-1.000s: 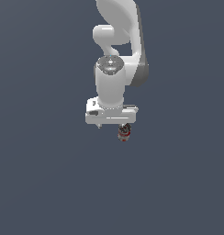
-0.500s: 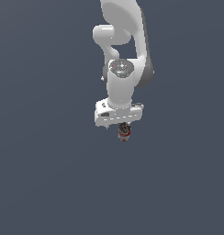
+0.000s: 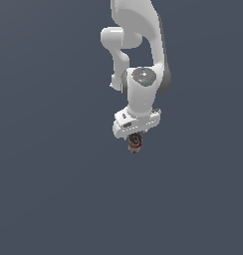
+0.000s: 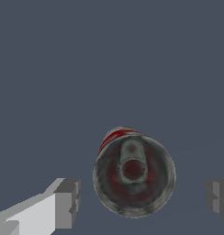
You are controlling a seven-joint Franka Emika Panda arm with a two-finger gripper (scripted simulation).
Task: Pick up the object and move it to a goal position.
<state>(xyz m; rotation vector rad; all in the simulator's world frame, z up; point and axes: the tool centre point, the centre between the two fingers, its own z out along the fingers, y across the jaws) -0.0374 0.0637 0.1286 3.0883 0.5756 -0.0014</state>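
we see the gripper [image 3: 135, 141] pointing down, its fingers [image 4: 67, 203] apart on either side of the object [image 4: 133, 170], not touching it.

The exterior view faces the arm [image 3: 141, 74] from afar; the wrist view looks close past the claw [image 4: 139, 202].

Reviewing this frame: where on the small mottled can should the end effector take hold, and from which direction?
Grip the can across its round side wall, coming straight down over its top end. The wrist view looks squarely onto its circular top, so it likely stands upright, and the open end effector already has one finger on either side.
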